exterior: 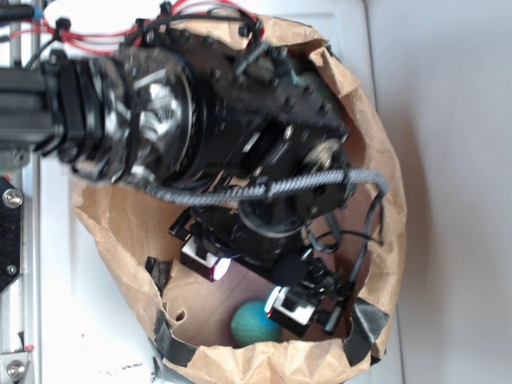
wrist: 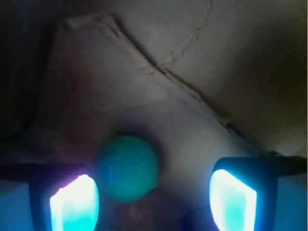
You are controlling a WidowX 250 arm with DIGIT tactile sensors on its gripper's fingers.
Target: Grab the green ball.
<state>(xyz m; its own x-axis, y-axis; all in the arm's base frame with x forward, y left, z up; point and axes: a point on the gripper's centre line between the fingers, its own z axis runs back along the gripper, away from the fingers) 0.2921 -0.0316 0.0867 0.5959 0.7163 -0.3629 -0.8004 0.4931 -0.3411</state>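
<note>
Your claw (wrist: 153, 199) hangs wide open and empty inside the brown paper bag (exterior: 120, 232), with the green ball (wrist: 128, 167) resting on the bag's floor between the fingers, close beside the left one (wrist: 72, 204).

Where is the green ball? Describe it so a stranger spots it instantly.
Look inside the brown paper bag under the black robot arm. On its floor, between the open hand's glowing fingers, sits the green ball: the only round, teal-green thing there.
</note>
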